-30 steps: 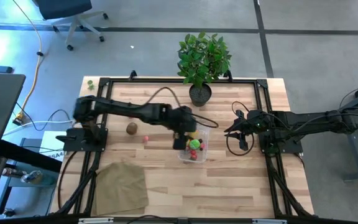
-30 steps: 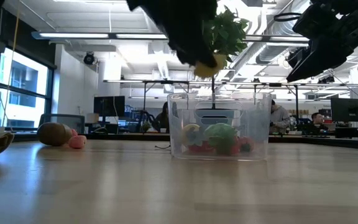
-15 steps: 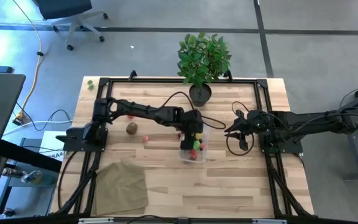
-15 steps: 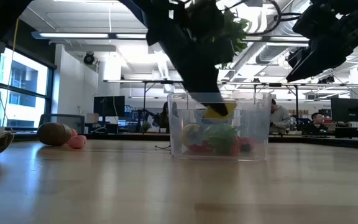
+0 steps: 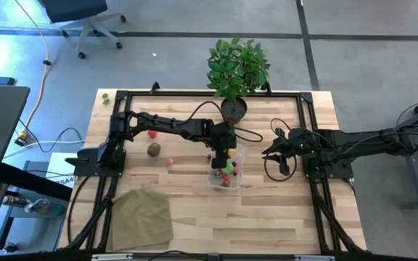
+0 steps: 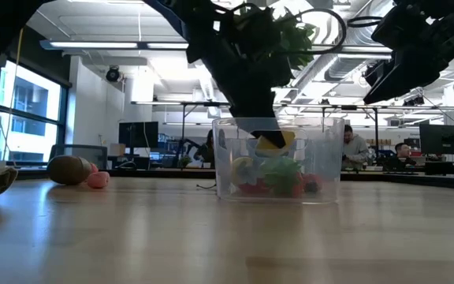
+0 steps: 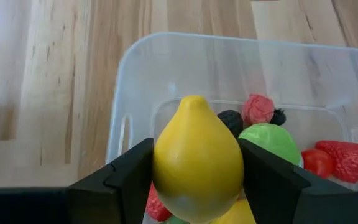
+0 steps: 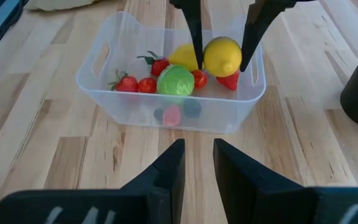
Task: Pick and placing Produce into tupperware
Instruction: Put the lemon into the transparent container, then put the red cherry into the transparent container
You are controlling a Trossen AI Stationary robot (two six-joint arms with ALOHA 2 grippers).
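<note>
Left gripper (image 8: 221, 46) is holding a yellow lemon (image 7: 197, 158) inside the tupperware (image 5: 226, 168).
Its fingers are pinching the lemon above the other produce (image 8: 166, 78) lying in the tupperware; beyond the tupperware, the right gripper (image 5: 271, 152) is hovering, fingers slightly apart, gripping nothing.

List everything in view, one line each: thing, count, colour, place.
tupperware: one, clear, table centre.
lemon: one, yellow, in the left gripper, over the tupperware.
produce inside: several, mostly red, one green, one yellow.
kiwi: one, brown, on the table left of the tupperware.
small fruit: two, one red, one pink, beside the kiwi.
potted plant: one, green, back edge.
cloth: one, tan, front left.
left gripper: jaws shut on the lemon.
right gripper: right of the tupperware, jaws slightly apart, empty.
</note>
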